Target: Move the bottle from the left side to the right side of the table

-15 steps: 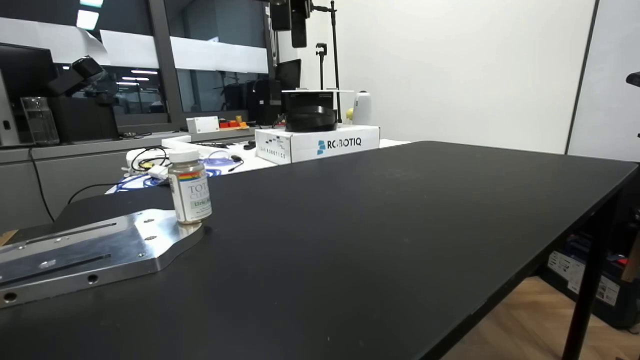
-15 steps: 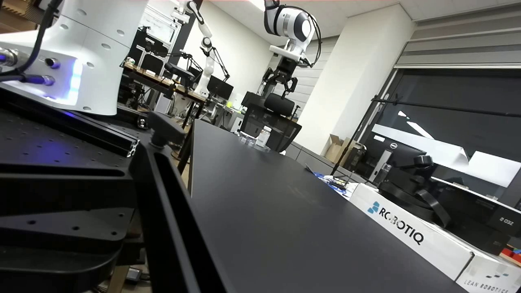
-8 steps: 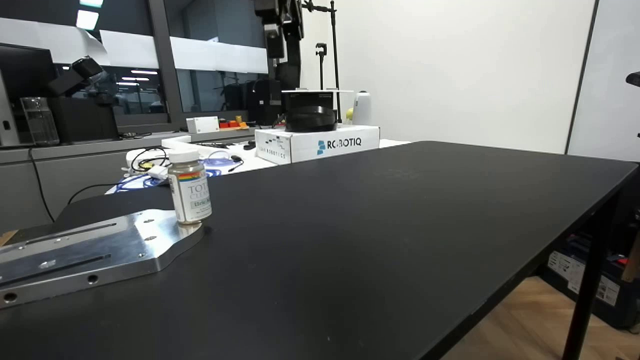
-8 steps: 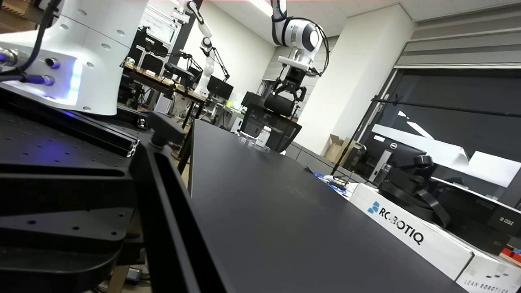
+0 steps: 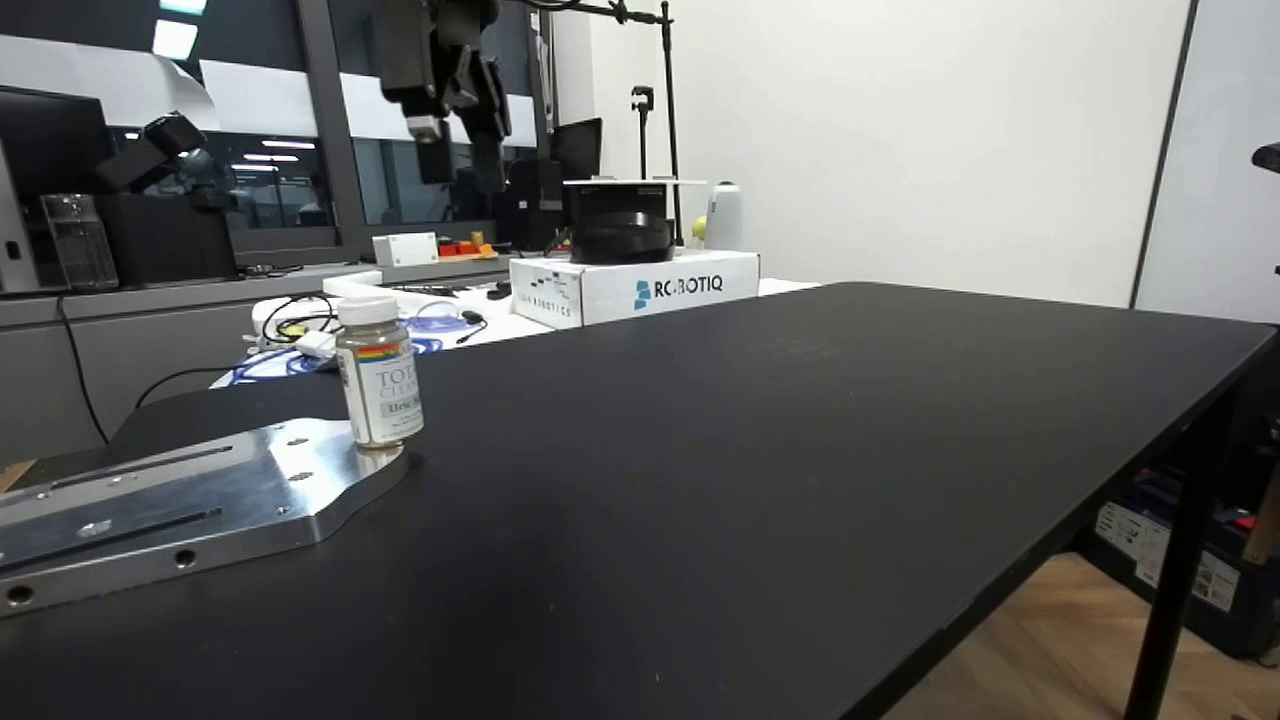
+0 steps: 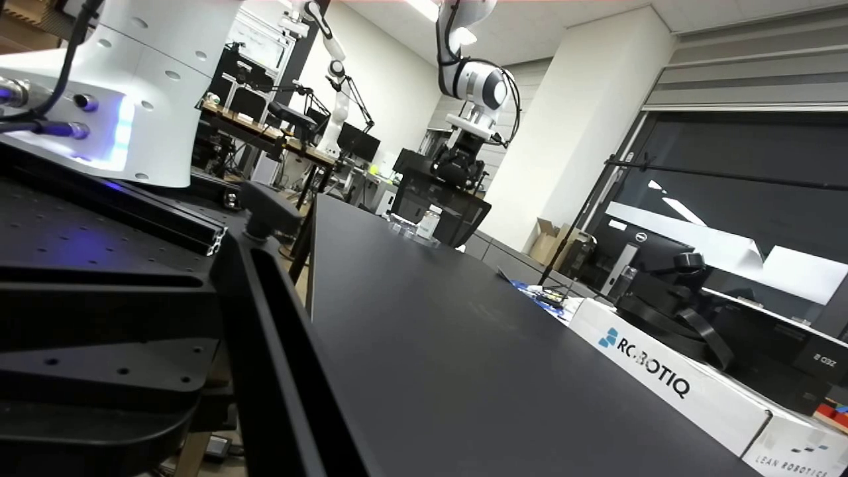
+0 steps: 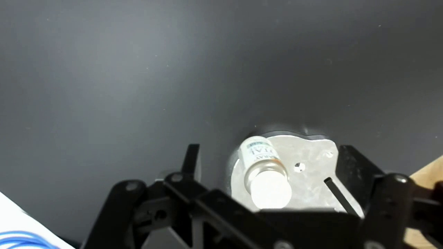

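Observation:
The bottle (image 5: 381,388), with a white cap and pale label, stands upright on the rounded end of a flat silver metal plate (image 5: 250,485). It also shows in an exterior view (image 6: 428,222) and the wrist view (image 7: 260,152). The plate lies on the black table (image 5: 760,460). My gripper (image 5: 462,168) is open, empty and well above the table. In the wrist view, the gripper (image 7: 270,152) has its fingers wide apart, with the bottle below and between them in the picture, nearer the left finger (image 7: 191,159). The plate's far part is hidden by the gripper there.
A white box with blue lettering (image 5: 670,290) stands behind the table, with a black device (image 5: 622,238) on it. Blue cables (image 5: 275,365) lie beside the table's back edge. A dark chair (image 6: 440,205) stands beyond the plate end.
My gripper has come down and, in an exterior view, moved left toward the bottle. It has also turned, its fingers showing less spread in an exterior view. The bottle and plate have not moved.

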Robot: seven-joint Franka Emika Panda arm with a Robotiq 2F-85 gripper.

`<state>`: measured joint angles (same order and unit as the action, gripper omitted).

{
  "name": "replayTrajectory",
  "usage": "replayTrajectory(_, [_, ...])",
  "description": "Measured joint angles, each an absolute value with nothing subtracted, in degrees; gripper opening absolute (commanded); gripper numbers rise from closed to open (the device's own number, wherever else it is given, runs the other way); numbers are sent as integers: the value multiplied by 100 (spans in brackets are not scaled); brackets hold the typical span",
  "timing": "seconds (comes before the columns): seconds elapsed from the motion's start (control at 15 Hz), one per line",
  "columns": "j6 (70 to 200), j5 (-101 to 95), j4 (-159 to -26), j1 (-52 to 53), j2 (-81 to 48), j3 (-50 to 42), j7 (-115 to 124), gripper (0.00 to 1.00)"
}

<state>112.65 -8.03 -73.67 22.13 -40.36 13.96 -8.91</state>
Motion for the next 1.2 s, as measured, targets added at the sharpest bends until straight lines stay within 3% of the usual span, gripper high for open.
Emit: replayTrajectory(1.2, [10125, -1225, -4096, 2908, -6321, 1209, -1961, 100])
